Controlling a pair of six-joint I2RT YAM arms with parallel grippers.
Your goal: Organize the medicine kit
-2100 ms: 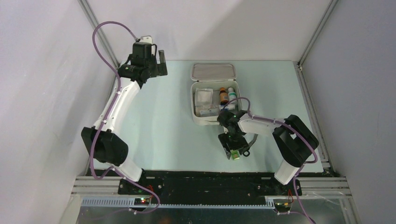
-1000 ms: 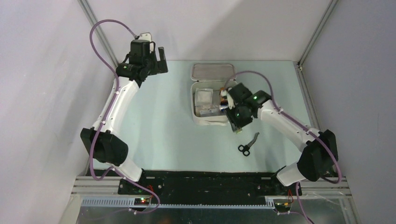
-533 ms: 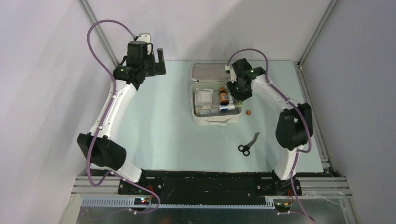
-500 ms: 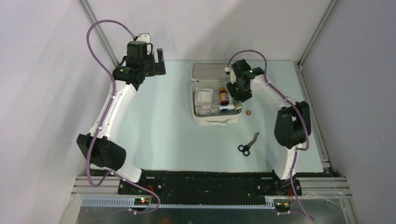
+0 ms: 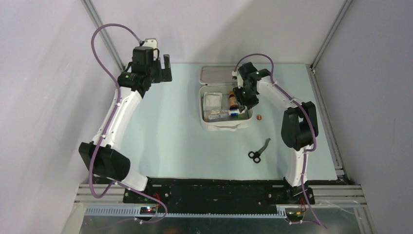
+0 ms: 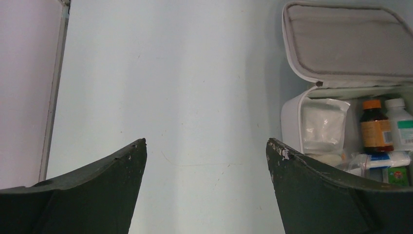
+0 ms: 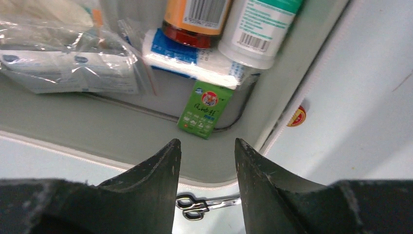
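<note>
The medicine kit [image 5: 226, 126] lies open at the table's middle back, its grey-lined lid [image 5: 222, 74] folded away. Inside are an amber bottle [image 7: 197, 17], a white bottle [image 7: 263, 29], a blue-and-white tube [image 7: 195, 61], clear packets [image 7: 63, 63] and a small green box [image 7: 205, 108] in the near right corner. My right gripper [image 7: 207, 141] hangs open and empty over the kit's right side [image 5: 242, 100]. My left gripper [image 6: 205, 142] is open and empty, high at the back left [image 5: 165, 68], with the kit [image 6: 290, 114] to its right.
Small black-handled scissors [image 5: 258, 151] lie on the table in front of the kit, also showing between my right fingers [image 7: 204, 207]. A small red disc [image 5: 259, 116] lies just right of the kit [image 7: 296, 117]. Walls close in at both sides and the back.
My right gripper carried the green box from the near table to the kit and let it go; the box now lies in the kit. The left arm shifted only slightly.
</note>
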